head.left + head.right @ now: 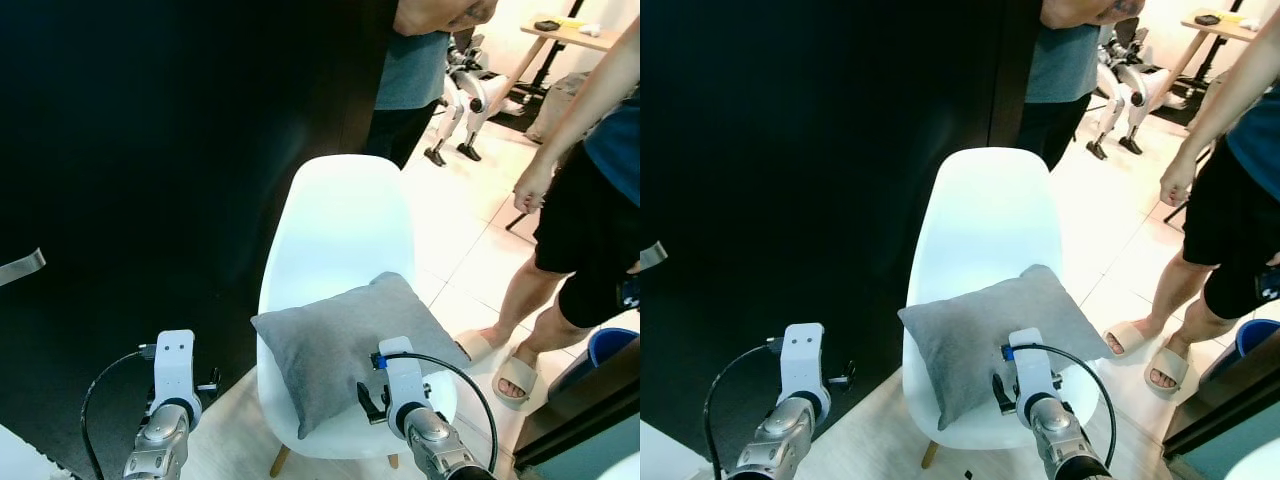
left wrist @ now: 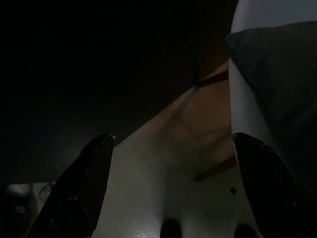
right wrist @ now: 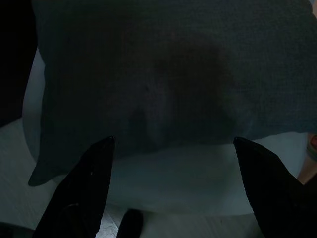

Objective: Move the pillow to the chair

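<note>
A grey square pillow (image 1: pixel 345 340) lies flat on the seat of a white shell chair (image 1: pixel 345 215), one corner hanging over the seat's front edge. My right gripper (image 3: pixel 173 141) hovers open just above the pillow's (image 3: pixel 173 74) near side, nothing between its black fingers (image 3: pixel 84 188). To the left of the chair my left gripper (image 2: pixel 172 139) hangs open over the pale floor, with the pillow's edge (image 2: pixel 277 84) off to one side. Both silver wrists (image 1: pixel 172 400) (image 1: pixel 410 405) sit low in the eye views.
A dark wall (image 1: pixel 150 150) runs along the left and behind the chair. One person (image 1: pixel 415 70) stands behind the chair, another in sandals (image 1: pixel 585 200) close on its right. A robot dog (image 1: pixel 470 95) is in the background between them, and a blue bin (image 1: pixel 610 350) is farther right.
</note>
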Controlling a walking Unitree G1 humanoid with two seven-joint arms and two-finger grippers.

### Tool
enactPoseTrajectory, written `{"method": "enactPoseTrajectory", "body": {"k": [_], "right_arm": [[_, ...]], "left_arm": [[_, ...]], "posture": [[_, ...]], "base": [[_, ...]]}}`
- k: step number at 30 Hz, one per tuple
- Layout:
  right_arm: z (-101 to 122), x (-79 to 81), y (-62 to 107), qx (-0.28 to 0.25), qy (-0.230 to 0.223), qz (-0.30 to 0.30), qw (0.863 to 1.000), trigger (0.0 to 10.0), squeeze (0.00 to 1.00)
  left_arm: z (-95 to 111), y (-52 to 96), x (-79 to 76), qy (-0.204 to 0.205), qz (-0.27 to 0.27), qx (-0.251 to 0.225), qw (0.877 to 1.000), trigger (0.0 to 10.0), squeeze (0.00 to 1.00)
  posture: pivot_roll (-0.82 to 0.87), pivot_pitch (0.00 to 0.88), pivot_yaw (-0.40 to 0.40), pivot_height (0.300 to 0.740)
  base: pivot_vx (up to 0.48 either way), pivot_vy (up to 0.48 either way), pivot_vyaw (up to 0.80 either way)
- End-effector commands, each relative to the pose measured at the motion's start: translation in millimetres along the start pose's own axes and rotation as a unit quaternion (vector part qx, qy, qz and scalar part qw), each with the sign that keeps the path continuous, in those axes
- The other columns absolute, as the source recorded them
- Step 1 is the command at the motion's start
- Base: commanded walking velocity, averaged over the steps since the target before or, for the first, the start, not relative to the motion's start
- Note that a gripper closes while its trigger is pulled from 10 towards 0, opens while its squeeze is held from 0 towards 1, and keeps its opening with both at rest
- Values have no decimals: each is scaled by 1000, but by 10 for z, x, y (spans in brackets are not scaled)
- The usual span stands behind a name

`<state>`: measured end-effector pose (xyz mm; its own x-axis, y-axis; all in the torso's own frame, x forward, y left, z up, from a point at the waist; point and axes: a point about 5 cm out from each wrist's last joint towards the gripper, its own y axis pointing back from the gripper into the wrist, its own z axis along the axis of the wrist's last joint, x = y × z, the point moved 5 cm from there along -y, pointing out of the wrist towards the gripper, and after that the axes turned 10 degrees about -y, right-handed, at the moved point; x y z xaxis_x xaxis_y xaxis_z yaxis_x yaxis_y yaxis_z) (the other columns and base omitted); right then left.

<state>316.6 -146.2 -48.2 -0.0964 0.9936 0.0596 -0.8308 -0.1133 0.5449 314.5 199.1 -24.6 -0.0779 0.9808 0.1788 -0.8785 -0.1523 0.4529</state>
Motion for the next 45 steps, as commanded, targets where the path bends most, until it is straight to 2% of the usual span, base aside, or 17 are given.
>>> {"method": "enactPoseTrajectory", "body": {"k": [1, 11, 24, 30, 31, 36, 45], "right_arm": [[-64, -69, 18, 10, -10, -12, 1000, 10000, 0], [-79, -92, 23, 12, -6, -20, 1000, 10000, 0], [-96, 4, 13, 15, -16, -16, 1000, 10000, 0], [-78, 8, 1, 18, -20, -18, 999, 10000, 0], [-86, -28, 10, 18, -21, -22, 999, 10000, 0], [-158, -100, 43, 23, -22, -34, 999, 10000, 0], [-219, -132, 78, 25, -27, -40, 999, 10000, 0]], "left_arm": [[-34, -1, -50, -13, -11, 9, 1000, 10000, 0], [-10, -14, -68, -20, -12, 8, 1000, 10000, 0], [82, -45, 13, -18, 4, -7, 1000, 10000, 0], [131, -61, -77, -15, -16, -14, 1000, 10000, 0], [132, -58, -134, -30, -26, -16, 999, 10000, 0], [126, -42, -220, -39, -44, -20, 998, 10000, 0], [120, -37, -277, -35, -55, -21, 998, 10000, 0]], "posture": [[152, 41, -61, 740], [156, 38, -58, 740], [150, 25, -48, 740], [127, 22, -31, 740], [120, 27, -23, 740], [102, 36, -15, 740], [86, 34, -4, 740]], "base": [[0, 0, -800], [0, 0, -800], [0, 0, -800], [0, 0, -800], [0, 0, -800], [0, 0, -800], [0, 0, -800]]}}
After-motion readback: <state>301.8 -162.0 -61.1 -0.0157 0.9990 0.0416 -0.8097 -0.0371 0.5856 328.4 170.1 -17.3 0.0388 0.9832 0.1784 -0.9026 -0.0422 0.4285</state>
